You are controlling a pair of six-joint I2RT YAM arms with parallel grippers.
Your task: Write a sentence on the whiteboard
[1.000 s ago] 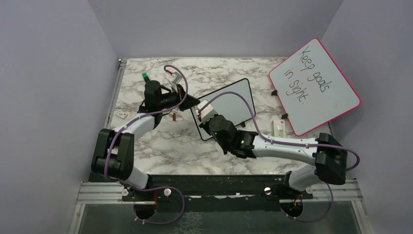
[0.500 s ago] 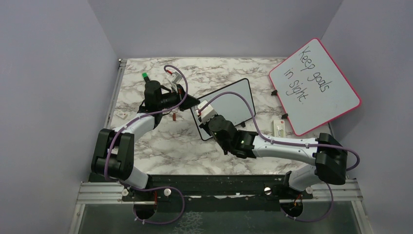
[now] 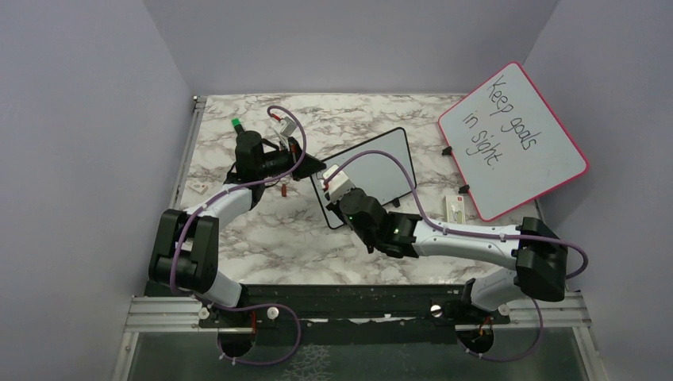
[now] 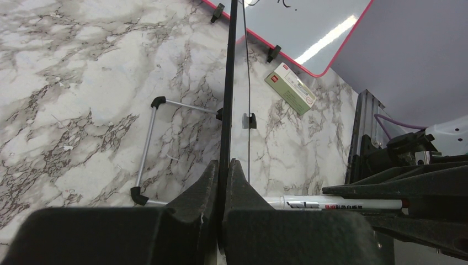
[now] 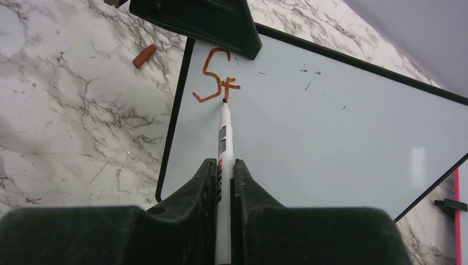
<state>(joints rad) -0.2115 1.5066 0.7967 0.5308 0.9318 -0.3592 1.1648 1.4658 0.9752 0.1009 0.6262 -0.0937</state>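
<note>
We are viewing a white marble-patterned table (image 3: 262,230) veined in grey, which is standing in a booth of plain lavender walls (image 3: 87,143). The whiteboard (image 3: 381,163) is standing propped at a slant near the table's middle, and the left gripper (image 4: 222,165) is pinching its thin black frame at the left edge, jaws closed tight upon it. The right gripper (image 5: 223,165) is clamping a white marker (image 5: 223,130) between narrow jaws, its tip touching the board just below the reddish-orange letters "St", the only part of the sentence (image 5: 212,77) written. An orange cap (image 5: 144,56) is lying on the marble just beside the board, and a pink-framed board (image 3: 516,135) is leaning at the table's far right corner
</note>
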